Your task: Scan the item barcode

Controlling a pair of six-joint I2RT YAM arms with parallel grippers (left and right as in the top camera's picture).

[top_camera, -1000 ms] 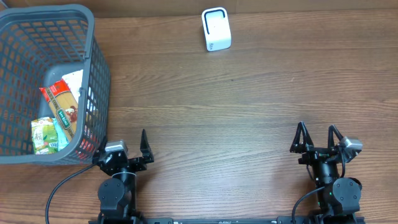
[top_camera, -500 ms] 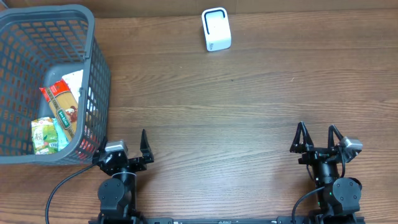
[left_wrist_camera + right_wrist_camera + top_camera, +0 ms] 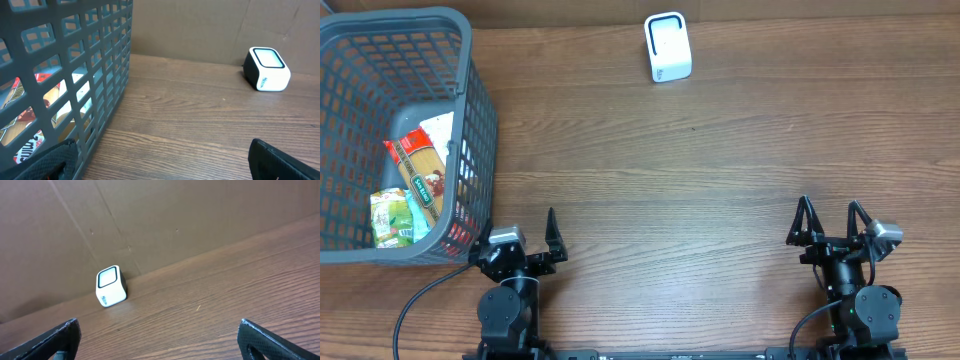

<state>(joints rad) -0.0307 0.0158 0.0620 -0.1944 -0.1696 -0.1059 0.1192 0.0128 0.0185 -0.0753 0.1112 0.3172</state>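
- The scanner (image 3: pixel 668 47) is a small white box with a dark-rimmed window on its face. It stands at the far edge of the table (image 3: pixel 700 170), about midway along.
- A grey mesh basket (image 3: pixel 478 120) sits along the left edge. Inside lie a long pasta packet (image 3: pixel 418 172) with a red and green label and a green packet (image 3: pixel 392 216).
- The left gripper (image 3: pixel 518 238) and the right gripper (image 3: pixel 830 215) are at the near edge, jaws spread wide, holding nothing.
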